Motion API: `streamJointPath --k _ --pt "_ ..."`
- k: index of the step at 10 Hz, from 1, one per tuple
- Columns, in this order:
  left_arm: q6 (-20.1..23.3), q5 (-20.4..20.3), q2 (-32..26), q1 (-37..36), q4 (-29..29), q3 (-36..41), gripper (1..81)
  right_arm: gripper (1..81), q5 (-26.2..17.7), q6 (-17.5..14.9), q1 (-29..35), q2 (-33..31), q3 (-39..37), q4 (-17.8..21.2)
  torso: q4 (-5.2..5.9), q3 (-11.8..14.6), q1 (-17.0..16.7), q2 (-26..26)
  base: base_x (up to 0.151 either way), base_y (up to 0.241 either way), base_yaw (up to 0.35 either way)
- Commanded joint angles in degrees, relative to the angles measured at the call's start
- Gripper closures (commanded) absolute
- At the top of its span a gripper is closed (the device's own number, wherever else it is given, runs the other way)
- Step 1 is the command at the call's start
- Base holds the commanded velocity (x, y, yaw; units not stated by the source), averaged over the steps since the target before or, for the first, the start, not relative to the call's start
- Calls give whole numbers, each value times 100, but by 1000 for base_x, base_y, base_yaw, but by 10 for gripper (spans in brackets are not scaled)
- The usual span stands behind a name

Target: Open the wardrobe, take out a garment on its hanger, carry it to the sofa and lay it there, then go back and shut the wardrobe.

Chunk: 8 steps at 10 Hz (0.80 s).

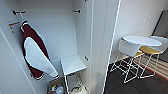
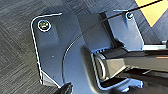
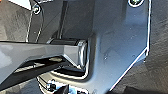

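Note:
The wardrobe [image 1: 58,27] stands open right in front of me in the head view, its white interior facing me. Its right door [image 1: 105,47] is swung out edge-on, and its left door [image 1: 8,72] fills the near left. Inside, on the left, a dark red top with white sleeves [image 1: 33,53] hangs from a white hanger [image 1: 23,23] whose hook sits near a short rail stub [image 1: 18,11]. Both wrist views look down past the robot's own dark plate onto carpet.
A white shelf-like stand [image 1: 72,64] sits low inside the wardrobe, with a box of small items [image 1: 56,88] beneath it. To the right, a round white table [image 1: 141,40] and white chairs with yellow seats [image 1: 130,50] stand on dark carpet [image 1: 117,85].

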Motion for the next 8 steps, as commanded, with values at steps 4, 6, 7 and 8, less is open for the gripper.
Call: streamJointPath --k 4,6,7,8 --pt "9 210 -38 -215 47 -16 10 10 -372 -30 169 -19 11 -46 0 0 0 0 0 0 303" --pt "9 210 -38 -215 47 -24 10 10 -372 -30 168 -19 2 -46 0 0 0 0 0 0 288" --pt "9 210 -38 -215 47 -16 10 10 -372 -30 168 -19 2 -46 0 0 0 0 0 0 280" --pt "9 210 -38 -215 47 -16 10 10 -372 -30 168 -19 2 -46 0 0 0 0 0 0 275"
